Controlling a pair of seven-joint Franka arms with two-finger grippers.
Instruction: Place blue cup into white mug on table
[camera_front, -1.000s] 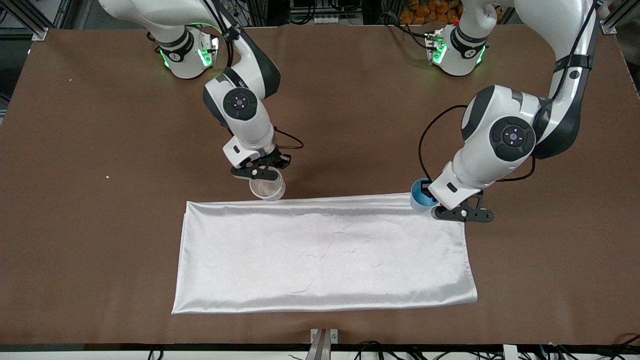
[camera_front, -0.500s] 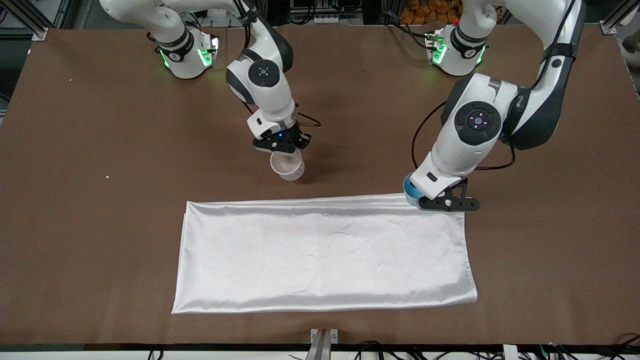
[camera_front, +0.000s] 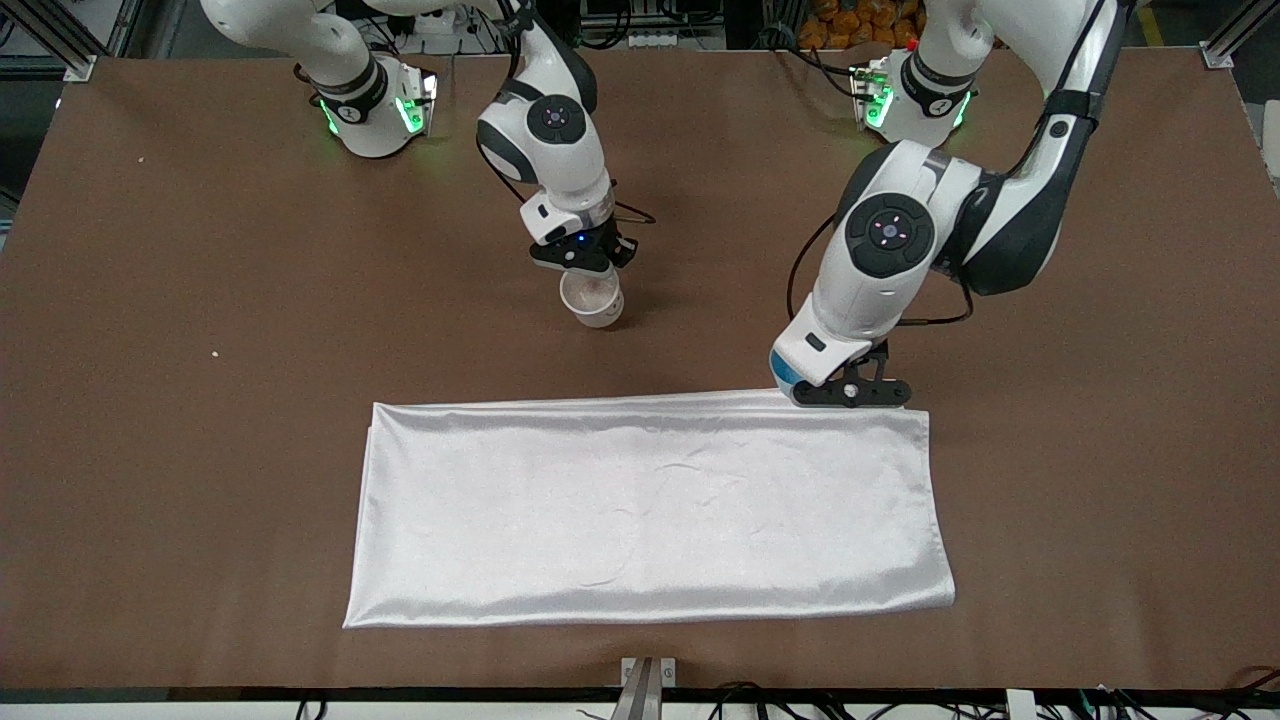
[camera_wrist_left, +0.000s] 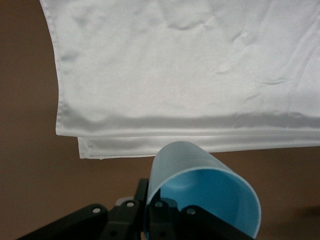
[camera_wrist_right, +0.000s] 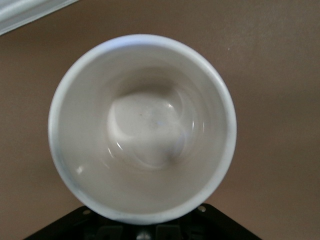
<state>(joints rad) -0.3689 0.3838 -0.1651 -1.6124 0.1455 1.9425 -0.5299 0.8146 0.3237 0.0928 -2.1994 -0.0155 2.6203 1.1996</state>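
The left hand pinches the cup over the cloth's corner; the right hand clamps the mug, mouth up, over bare surface toward the right arm's end, well apart.

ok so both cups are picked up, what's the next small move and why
Probably set the white mug upright on the table. The right claw holds it over bare table, empty inside, while the left claw holds the blue cup above the white cloth's edge.
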